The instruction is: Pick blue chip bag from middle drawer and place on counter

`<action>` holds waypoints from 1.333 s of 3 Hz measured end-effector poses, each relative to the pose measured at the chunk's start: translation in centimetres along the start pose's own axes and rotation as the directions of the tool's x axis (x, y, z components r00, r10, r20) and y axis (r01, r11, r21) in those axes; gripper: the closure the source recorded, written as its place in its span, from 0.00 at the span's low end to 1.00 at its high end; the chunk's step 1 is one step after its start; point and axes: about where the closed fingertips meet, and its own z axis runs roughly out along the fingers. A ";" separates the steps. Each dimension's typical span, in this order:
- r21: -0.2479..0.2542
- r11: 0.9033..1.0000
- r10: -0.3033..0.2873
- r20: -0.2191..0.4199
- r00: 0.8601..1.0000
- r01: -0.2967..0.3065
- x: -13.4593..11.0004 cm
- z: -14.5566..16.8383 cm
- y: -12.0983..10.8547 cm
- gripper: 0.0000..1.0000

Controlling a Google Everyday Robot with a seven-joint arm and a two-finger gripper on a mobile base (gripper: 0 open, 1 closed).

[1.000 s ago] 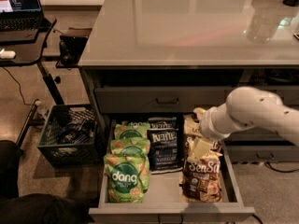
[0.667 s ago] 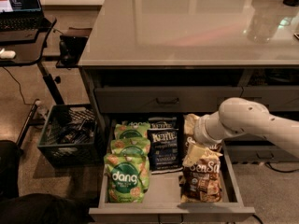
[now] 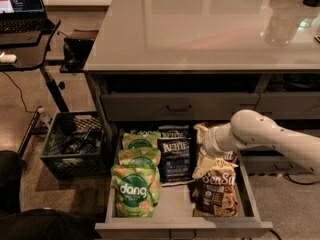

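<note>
The blue chip bag (image 3: pixel 175 160), dark navy with a white "Kettle" banner, lies flat in the middle of the open middle drawer (image 3: pixel 182 228). A second dark bag (image 3: pixel 175 132) lies behind it. My white arm reaches in from the right. Its gripper (image 3: pixel 206 149) is low over the drawer's right part, just right of the blue bag and against the brown "Sea Salt" bags (image 3: pixel 216 189), partly hiding them. Green "dang" bags (image 3: pixel 136 190) lie at the drawer's left. The glossy grey-beige counter (image 3: pixel 200 29) spans the top.
Above the open drawer is a shut drawer front with a dark pull handle (image 3: pixel 179 107). A dark plastic crate (image 3: pixel 75 144) stands on the floor at the left. A black desk (image 3: pixel 25 54) with a laptop (image 3: pixel 20 4) is at the far left.
My arm has moved left and down across the drawer, from over the brown bags toward the blue bag. The bags have stayed in place.
</note>
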 end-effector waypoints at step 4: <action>-0.059 0.998 0.002 0.060 0.998 0.002 -1.2 7.5 -1.1 0.00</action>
